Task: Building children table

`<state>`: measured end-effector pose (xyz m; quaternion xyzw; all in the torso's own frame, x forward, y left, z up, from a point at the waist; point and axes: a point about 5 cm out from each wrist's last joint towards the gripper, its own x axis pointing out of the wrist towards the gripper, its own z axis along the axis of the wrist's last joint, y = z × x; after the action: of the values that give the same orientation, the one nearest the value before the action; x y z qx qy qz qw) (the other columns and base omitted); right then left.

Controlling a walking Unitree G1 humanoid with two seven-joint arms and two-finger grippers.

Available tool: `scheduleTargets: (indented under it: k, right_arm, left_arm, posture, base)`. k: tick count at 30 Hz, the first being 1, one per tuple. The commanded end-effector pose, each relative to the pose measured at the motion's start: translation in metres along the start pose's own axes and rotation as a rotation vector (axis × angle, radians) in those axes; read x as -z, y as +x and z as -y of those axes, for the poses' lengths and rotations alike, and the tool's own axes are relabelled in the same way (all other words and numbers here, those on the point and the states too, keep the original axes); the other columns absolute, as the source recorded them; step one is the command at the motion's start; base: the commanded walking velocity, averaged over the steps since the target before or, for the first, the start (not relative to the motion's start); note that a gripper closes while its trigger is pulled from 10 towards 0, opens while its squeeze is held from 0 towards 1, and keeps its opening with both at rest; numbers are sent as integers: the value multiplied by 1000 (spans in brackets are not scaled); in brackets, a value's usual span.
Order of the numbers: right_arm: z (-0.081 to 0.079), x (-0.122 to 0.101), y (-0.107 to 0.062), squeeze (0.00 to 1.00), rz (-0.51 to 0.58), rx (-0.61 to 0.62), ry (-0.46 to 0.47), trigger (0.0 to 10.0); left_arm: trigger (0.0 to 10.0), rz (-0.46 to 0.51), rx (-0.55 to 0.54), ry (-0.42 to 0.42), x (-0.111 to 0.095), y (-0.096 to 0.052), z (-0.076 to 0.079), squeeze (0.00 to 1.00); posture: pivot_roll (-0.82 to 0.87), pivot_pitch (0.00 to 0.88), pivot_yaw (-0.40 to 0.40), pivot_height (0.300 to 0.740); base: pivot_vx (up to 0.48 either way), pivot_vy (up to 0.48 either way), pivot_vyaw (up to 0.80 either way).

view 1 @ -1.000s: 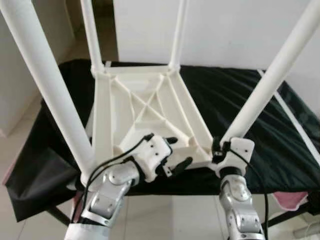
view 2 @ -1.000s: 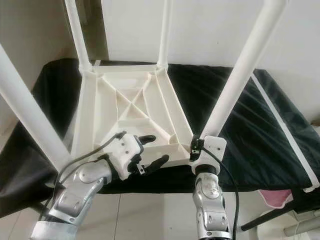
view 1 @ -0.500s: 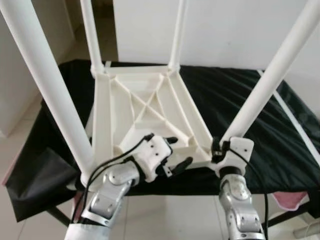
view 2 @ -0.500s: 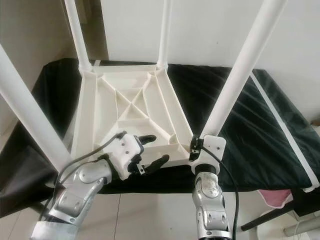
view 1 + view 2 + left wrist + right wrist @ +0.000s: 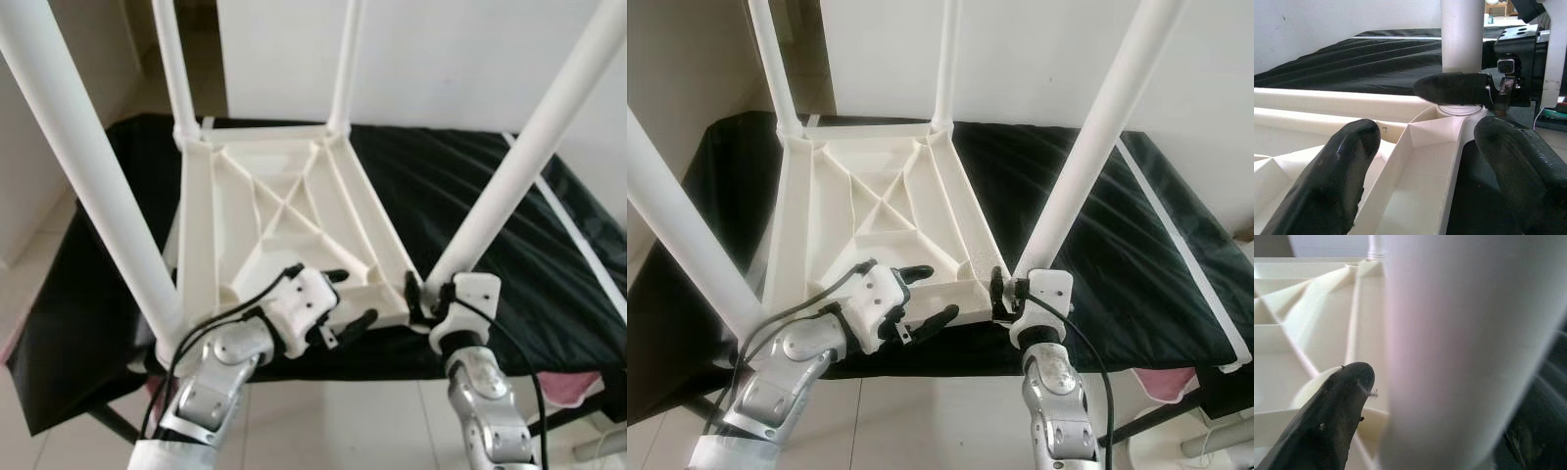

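Looks nearly done: the table (image 5: 284, 220) is sitting upside down mid-frame on the black surface (image 5: 509, 255) with all four legs in, the right tool (image 5: 1004, 294) open around the lower-right leg (image 5: 1087, 147) and the left tool (image 5: 926, 299) hanging open over the frame.

I see a worktop (image 5: 549, 294) draped in a black cloth (image 5: 1087, 284) that hangs over its near edge and sags down at the left corner. A pale strip (image 5: 1181, 259) runs along the cloth's right side, from the far edge toward the near corner; I think it is a band on the cloth, but it is too thin to be sure. Lying directly on the cloth is the upside-down white children's table (image 5: 284, 215), its ribbed underside facing up and its four round legs (image 5: 509, 196) pointing upward. The near edge of that top sits close to the worktop's near edge. Below is pale tiled floor (image 5: 940, 421).
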<state>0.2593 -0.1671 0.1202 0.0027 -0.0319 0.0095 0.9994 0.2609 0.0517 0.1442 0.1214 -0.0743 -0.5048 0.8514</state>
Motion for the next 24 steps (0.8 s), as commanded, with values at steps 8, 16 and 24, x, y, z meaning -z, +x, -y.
scheduleTargets:
  k: [8,16,24]
  right_arm:
    - [12,4,6,0,-64,-293,-83,10000]
    - [23,5,15,0,-94,-413,-168,10000]
    - [24,8,17,0,-112,-455,-186,0]
  left_arm:
    - [10000,13,-62,14,-2,2,-1,0]
    - [10000,16,-59,19,-3,2,-2,0]
    - [10000,18,-57,23,-3,2,-1,0]
  posture:
    - [-21,20,-52,740]
    - [-15,9,-52,740]
    - [-10,4,-58,740]
  base:
    - [0,0,0]
    - [0,0,0]
    - [0,0,0]
